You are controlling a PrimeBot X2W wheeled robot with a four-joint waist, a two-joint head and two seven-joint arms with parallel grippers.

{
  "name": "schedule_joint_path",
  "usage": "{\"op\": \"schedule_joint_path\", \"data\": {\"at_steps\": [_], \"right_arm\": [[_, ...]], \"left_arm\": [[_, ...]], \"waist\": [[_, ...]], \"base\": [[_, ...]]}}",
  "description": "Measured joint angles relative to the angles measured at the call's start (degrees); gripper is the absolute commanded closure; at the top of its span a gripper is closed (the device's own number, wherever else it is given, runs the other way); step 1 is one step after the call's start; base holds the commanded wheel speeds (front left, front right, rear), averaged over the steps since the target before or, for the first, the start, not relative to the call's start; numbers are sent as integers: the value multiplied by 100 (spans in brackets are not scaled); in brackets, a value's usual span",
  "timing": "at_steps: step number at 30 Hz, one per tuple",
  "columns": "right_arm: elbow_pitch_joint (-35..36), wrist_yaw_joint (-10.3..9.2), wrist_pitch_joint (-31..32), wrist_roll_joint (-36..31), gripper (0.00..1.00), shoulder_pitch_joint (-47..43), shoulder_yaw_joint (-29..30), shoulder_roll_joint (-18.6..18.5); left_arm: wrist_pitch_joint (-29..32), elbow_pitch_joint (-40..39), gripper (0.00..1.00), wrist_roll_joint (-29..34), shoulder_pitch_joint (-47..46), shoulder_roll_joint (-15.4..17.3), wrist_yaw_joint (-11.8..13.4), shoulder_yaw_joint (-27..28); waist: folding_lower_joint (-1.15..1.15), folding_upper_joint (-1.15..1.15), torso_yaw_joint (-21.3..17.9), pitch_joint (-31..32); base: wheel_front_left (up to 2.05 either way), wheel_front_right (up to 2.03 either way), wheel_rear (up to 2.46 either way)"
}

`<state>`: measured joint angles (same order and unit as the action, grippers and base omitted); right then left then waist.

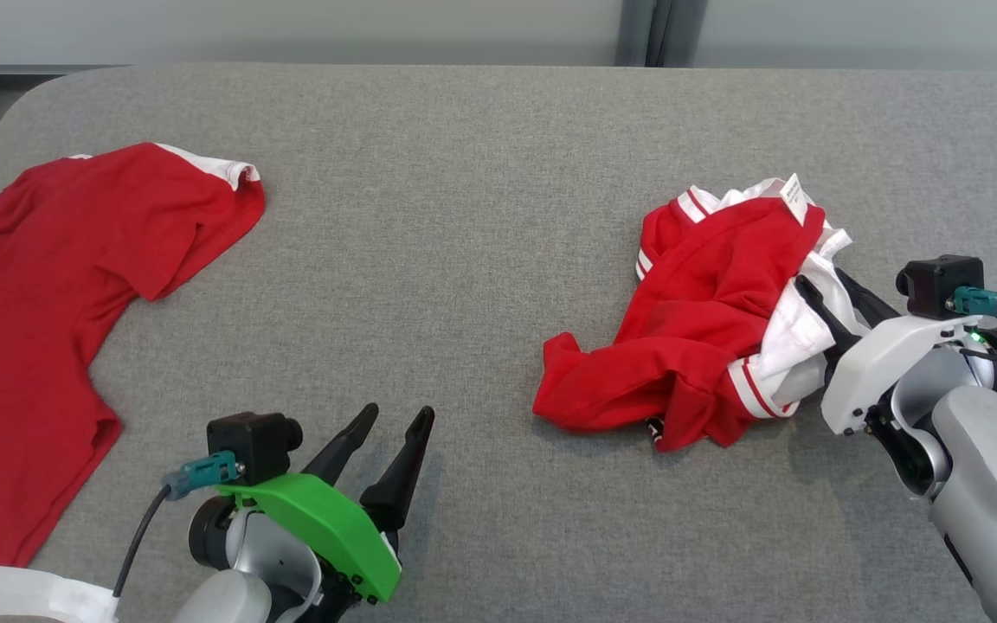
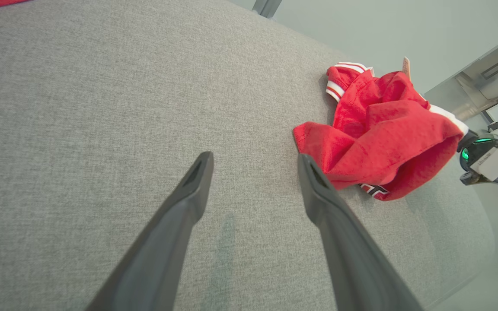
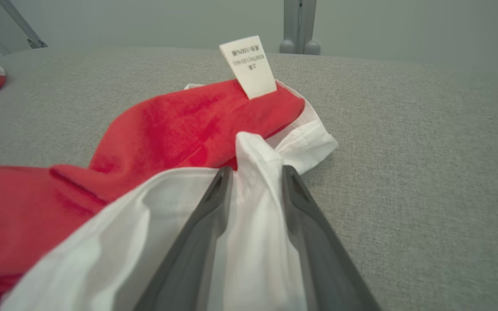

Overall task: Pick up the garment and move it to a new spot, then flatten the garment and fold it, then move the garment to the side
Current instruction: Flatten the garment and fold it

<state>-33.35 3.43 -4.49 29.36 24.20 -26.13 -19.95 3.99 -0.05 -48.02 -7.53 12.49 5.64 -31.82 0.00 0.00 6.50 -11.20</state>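
A crumpled red garment (image 1: 697,320) with white trim and striped cuffs lies in a heap on the right of the grey padded table (image 1: 481,216). My right gripper (image 1: 819,279) is at the heap's right edge. In the right wrist view, the right gripper (image 3: 256,170) is closing on a raised fold of the garment's white fabric (image 3: 253,207), just below the paper label (image 3: 253,67). My left gripper (image 1: 399,415) stands open above bare table at the lower left, well apart from the heap. In the left wrist view, the left gripper (image 2: 255,157) holds nothing, and the garment (image 2: 378,125) lies beyond its right finger.
A second red T-shirt (image 1: 57,285) lies spread flat on the table's left side, reaching the front edge. A white fabric piece (image 1: 31,597) sits at the lower left corner. Bare grey cloth stretches between the two garments. A pale wall and a metal post (image 1: 641,30) stand behind.
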Motion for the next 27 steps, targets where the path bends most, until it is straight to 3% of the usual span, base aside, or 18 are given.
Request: {"op": "schedule_joint_path", "data": {"at_steps": [1, 9, 12, 14, 15, 23, 27], "right_arm": [[14, 0, 0, -4, 50, 0, -4, 0], [64, -1, 0, -15, 56, 0, -22, -5], [80, -10, 0, -16, 63, 0, -22, -14], [119, -54, -2, -16, 83, 0, -8, -23], [138, -54, -13, -16, 100, 0, 9, -34], [481, -102, -226, -2, 100, 124, 191, -85], [1114, 33, -444, 226, 100, 531, 417, -103]], "left_arm": [[0, 0, 0, 0, 0, 1, 0, 1], [0, -1, 0, 0, 0, 4, 0, 1], [0, -1, 0, 0, 0, 5, 0, 2], [0, -1, 0, 1, 0, 8, 1, 2], [0, -1, 0, 1, 0, 10, 1, 2], [-1, 5, 0, 34, 0, 32, 1, 42], [-54, 52, 0, 34, 2, 66, 46, 166]], "waist": [[0, 0, -9, 1], [0, 0, -75, 2], [0, 0, -85, -2], [0, 0, -89, -6], [0, 0, -91, -8], [0, 0, -130, -4], [0, 0, -212, 70]], "base": [[0, 0, 0], [0, 0, 0], [0, 0, 0], [0, 0, 0], [0, 0, 0], [0, 0, 0], [0, 0, 0]]}}
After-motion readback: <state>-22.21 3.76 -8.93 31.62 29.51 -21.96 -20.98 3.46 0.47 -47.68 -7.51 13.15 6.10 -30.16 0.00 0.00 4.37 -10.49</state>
